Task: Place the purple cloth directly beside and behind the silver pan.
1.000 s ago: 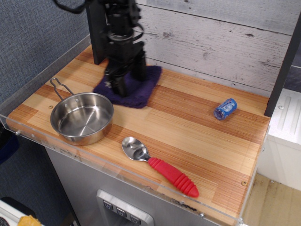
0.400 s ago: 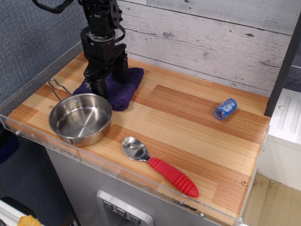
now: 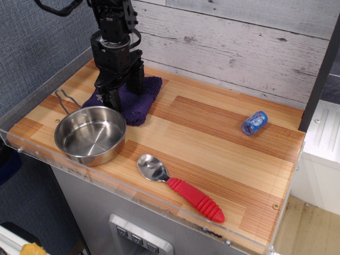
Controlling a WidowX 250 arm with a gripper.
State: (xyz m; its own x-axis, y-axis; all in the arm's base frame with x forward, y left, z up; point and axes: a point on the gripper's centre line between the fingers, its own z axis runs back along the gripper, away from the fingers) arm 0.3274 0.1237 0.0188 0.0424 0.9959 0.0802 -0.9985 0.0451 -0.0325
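Observation:
The purple cloth (image 3: 139,101) lies flat at the back left of the wooden counter, its front edge touching the back rim of the silver pan (image 3: 90,136). The pan stands upright and empty at the front left, its wire handle pointing back-left. My black gripper (image 3: 124,91) stands straight down on the left half of the cloth, just behind the pan. Its fingertips (image 3: 113,97) press into the fabric and pinch it. The cloth's left part is hidden under the gripper.
A red-handled metal spoon (image 3: 178,187) lies near the front edge. A small blue can (image 3: 254,122) lies on its side at the right. A clear plastic rim (image 3: 32,155) edges the counter, and a plank wall (image 3: 239,48) stands behind.
My gripper dragged the cloth left and forward until it met the pan's back. The pan shifted slightly to the left. In the last half second the gripper has barely moved.

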